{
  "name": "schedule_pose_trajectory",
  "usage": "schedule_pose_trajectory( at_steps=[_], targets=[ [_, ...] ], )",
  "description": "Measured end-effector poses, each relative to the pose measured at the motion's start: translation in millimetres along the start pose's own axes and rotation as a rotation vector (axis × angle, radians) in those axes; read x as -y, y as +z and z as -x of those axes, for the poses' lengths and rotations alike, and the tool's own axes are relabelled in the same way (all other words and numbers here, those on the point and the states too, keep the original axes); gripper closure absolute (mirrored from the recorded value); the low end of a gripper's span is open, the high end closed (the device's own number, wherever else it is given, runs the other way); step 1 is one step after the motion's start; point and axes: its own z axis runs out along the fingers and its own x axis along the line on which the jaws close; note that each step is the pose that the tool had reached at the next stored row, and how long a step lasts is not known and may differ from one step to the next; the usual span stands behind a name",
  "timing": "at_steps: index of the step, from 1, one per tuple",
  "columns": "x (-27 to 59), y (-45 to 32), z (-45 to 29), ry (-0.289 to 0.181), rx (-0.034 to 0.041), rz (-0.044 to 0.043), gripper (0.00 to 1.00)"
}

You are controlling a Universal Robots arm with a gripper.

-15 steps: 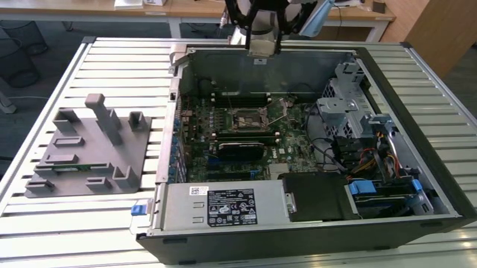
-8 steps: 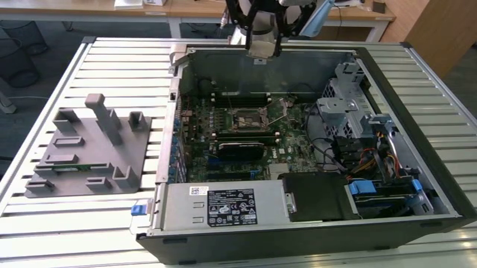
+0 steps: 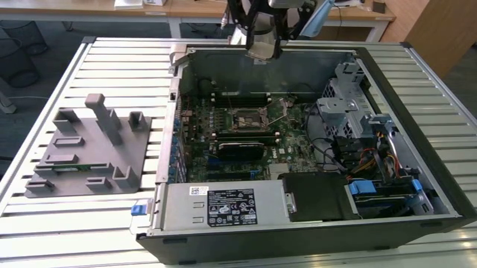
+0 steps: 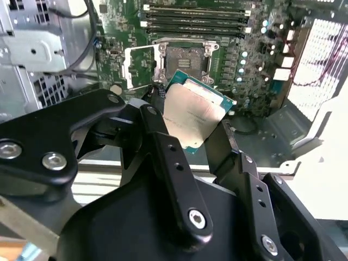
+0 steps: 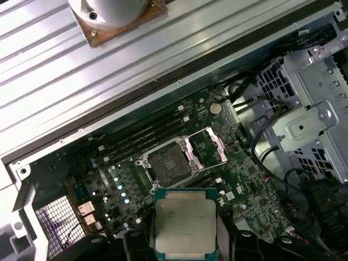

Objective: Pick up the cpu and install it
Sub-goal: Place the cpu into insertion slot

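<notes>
Cpu (image 4: 197,111) in pincer (image 4: 187,120), side edges partly behind black fingers (image 4: 163,149)

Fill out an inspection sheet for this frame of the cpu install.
Surface: slatted metal table carrying an open computer case.
Job's things: the cpu held above the motherboard; socket open and empty, frame lifted.
Clutter: grey fixture tray beside the case, a green memory stick in it.
Grippers: the hand shut on the cpu.
Cables: wire bundle inside the case, at the exterior view's right.
Surroundings: wooden desks and a mesh bin beyond the table.
</notes>
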Motion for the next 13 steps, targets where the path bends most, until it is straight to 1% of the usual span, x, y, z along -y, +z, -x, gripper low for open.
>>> schedule_pose_trajectory(
  at_steps=[13],
  targets=[
    [0.2, 3.8, 0.0, 0.237, 0.0100, 0.0002, 0.46]
  ],
)
